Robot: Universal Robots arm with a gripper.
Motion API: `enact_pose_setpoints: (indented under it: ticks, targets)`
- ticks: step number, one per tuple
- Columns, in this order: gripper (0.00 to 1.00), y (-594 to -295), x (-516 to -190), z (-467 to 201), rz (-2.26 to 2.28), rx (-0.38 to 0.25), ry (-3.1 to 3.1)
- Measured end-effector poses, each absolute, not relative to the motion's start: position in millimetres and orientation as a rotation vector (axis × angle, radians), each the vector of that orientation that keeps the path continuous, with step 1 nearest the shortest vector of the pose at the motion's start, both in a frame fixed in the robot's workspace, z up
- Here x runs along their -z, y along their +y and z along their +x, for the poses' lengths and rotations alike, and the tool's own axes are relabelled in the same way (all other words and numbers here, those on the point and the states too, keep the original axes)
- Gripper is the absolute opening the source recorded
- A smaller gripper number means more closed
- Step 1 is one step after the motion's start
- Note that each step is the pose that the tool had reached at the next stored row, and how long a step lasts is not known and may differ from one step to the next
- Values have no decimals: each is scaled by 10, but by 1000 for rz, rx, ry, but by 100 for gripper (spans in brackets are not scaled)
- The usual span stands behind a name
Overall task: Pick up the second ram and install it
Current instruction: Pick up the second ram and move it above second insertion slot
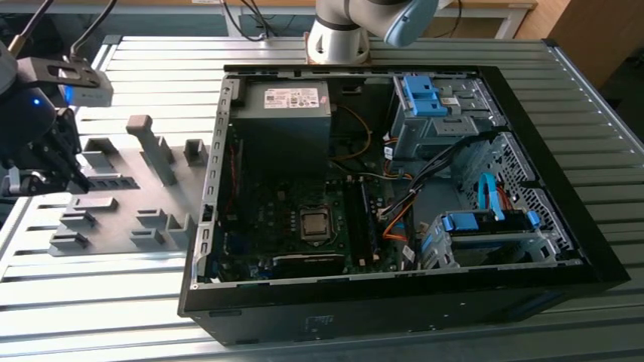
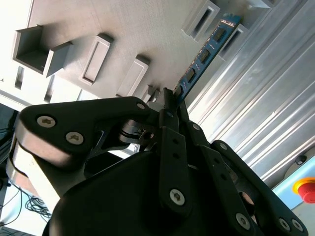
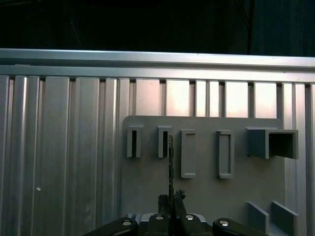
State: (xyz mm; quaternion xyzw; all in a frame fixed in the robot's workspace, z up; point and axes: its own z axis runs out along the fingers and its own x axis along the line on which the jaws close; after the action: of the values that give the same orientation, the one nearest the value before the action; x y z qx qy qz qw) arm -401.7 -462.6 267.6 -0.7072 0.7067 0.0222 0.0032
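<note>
The second ram [image 2: 204,55] is a thin blue-green stick with dark chips, and my gripper [image 2: 171,101] is shut on one end of it. In the first wrist view the ram [image 3: 170,164] shows edge-on, rising from the fingertips [image 3: 165,199] towards a slotted grey block [image 3: 164,142]. Whether its far end still sits in that slot, I cannot tell. In the exterior view the gripper [image 1: 59,175] hangs over the grey fixture plate [image 1: 126,219], at that view's left, well away from the open computer case [image 1: 403,290].
Several grey slotted blocks [image 2: 96,58] stand on the fixture plate. The case lies open on a ribbed metal table [image 1: 563,68], with the motherboard [image 1: 302,204], a power supply [image 1: 286,113] and blue drive cages [image 1: 483,226] inside. The arm's base [image 1: 337,41] stands behind the case.
</note>
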Motion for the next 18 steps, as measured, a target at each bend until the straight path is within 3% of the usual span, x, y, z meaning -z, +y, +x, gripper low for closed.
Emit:
enact_pose_setpoints:
  ticks: [18]
  targets:
    - [14,-4626,-2733,-4017,-2217,-70,2215]
